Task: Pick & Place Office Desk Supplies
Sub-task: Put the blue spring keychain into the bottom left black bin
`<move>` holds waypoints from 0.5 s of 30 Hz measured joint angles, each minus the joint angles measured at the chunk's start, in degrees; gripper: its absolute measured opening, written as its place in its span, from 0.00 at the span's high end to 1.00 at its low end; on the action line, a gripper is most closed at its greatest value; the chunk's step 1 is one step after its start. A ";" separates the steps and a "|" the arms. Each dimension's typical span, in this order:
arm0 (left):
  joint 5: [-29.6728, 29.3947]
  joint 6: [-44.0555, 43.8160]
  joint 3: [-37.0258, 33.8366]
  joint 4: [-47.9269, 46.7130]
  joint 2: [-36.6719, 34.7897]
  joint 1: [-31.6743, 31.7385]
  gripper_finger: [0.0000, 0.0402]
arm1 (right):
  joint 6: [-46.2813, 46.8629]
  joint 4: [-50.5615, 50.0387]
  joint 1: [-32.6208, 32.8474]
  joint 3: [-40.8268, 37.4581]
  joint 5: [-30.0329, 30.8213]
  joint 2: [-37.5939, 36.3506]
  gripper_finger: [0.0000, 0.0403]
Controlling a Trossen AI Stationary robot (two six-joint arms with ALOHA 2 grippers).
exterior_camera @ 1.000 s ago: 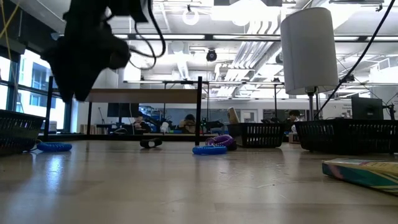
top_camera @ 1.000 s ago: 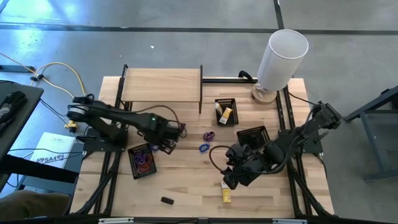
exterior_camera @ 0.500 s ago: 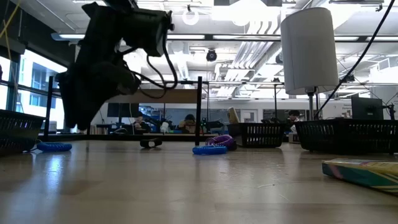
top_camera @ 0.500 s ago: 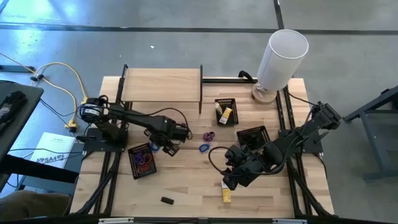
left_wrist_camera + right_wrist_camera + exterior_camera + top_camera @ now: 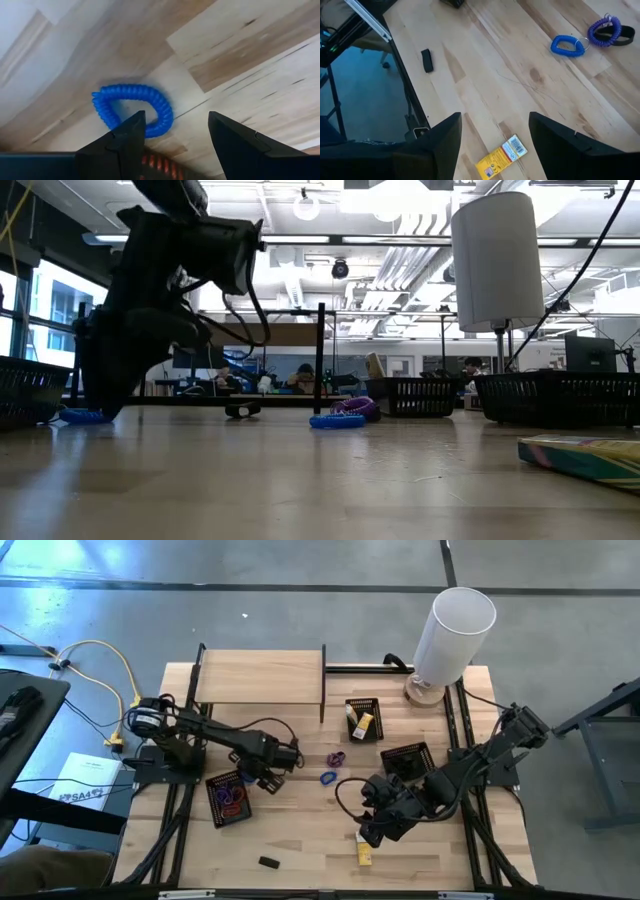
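L gripper (image 5: 172, 132) sits low over a blue coil loop (image 5: 132, 110) at centre-left of its wrist view, fingers apart w/ nothing between them; in the low view that loop (image 5: 85, 417) lies at far left on the table under the arm. To do this well, I'd judge: centre one finger inside the loop & one outside, drop till tips nearly touch wood, then close. R gripper (image 5: 492, 132) waits at lower centre-right of the high view, fingers apart, empty, above the yellow packet (image 5: 501, 156).

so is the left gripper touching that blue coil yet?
Cannot tell. In the left wrist view one of the open fingers overlaps the blue coil, but no contact or gap shows plainly.
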 joint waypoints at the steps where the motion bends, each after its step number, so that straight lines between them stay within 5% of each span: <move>1: 0.08 -0.53 -0.10 0.42 0.00 0.00 0.49 | -0.02 -0.02 0.01 0.00 -0.02 0.00 0.45; 15: -0.96 -0.87 -1.77 5.04 0.79 0.00 0.49 | -1.55 0.49 0.02 0.00 -0.08 -0.07 0.45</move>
